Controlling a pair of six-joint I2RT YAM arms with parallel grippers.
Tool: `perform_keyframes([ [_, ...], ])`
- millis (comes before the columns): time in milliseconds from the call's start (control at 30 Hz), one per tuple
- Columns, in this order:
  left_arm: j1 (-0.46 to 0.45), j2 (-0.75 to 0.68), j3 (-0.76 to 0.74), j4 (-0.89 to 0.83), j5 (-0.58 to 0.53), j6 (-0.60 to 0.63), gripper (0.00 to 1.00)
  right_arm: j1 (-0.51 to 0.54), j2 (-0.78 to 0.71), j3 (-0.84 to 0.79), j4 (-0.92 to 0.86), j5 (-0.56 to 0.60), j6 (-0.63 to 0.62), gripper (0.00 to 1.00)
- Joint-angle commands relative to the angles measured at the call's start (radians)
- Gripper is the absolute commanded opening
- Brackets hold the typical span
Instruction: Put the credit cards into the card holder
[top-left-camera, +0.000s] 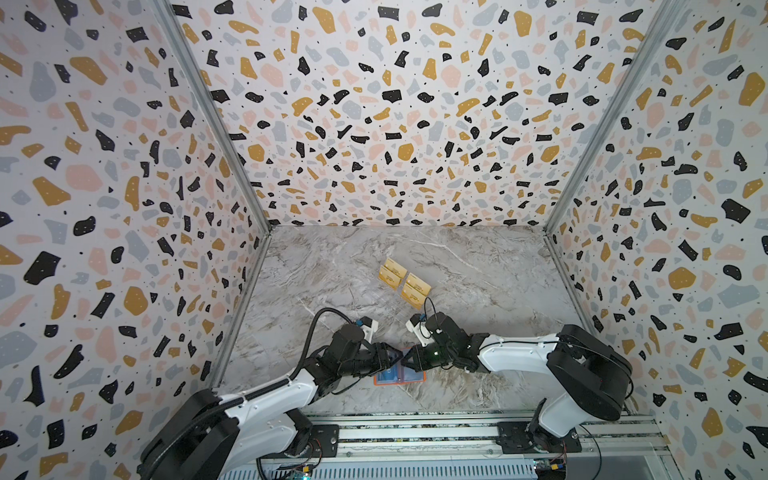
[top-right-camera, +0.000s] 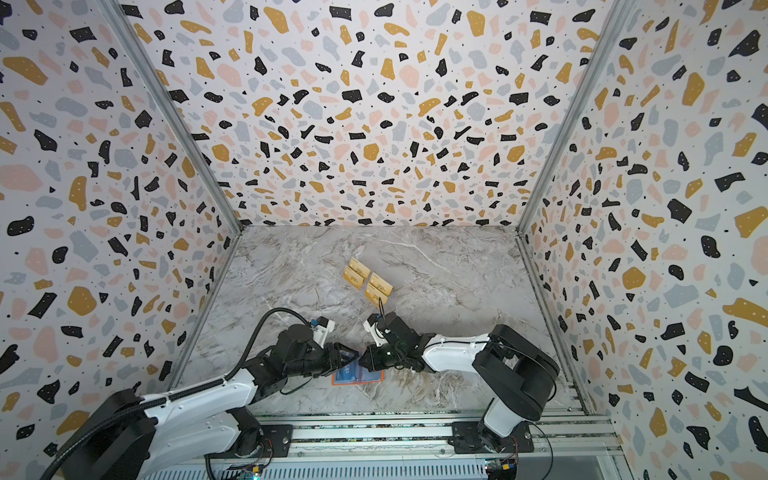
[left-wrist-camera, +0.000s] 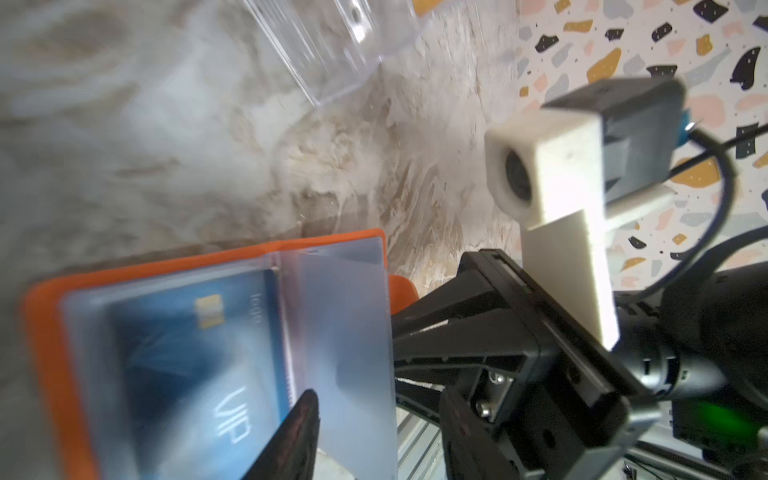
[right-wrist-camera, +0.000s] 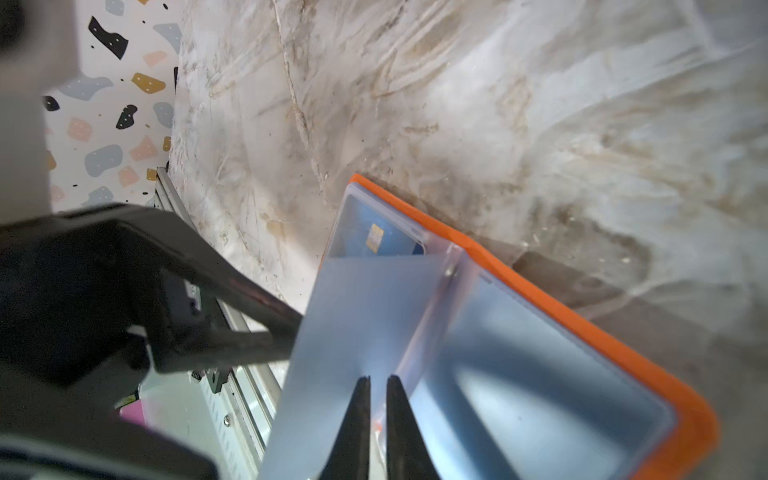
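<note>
Orange card holder (top-left-camera: 411, 376) lies open on the marble table (top-left-camera: 478, 266) near its front edge, between the two arms. One blue VIP card (left-wrist-camera: 187, 353) sits inside it behind clear plastic. Right jaws are clenched on a clear sleeve page (right-wrist-camera: 365, 311), holding it raised. Left jaws sit just beside that page; they are partly open. Gold credit cards (top-left-camera: 403, 282) sit grouped farther back, close together.

arms (top-left-camera: 282, 395): white shells, black joints | black cables (top-left-camera: 312, 328) | white wrist-camera housing (left-wrist-camera: 548, 166) | green LED (top-left-camera: 435, 354)
</note>
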Motion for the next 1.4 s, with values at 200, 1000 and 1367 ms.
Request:
perform_keyframes([
  [200, 0.066, -0.111, 0.034, -0.203, -0.027, 0.07, 0.35, 0.008, 0.062, 0.047, 0.065, -0.053, -0.019, 0.11],
  [1000, -0.022, 0.037, -0.037, 0.022, -0.032, -0.001, 0.2, 0.0, 0.15, 0.1, 0.094, -0.08, -0.003, 0.11],
  [1367, -0.023, 0.112, -0.032, -0.037, -0.08, 0.045, 0.17, -0.152, -0.006, 0.165, -0.059, -0.13, -0.11, 0.14],
])
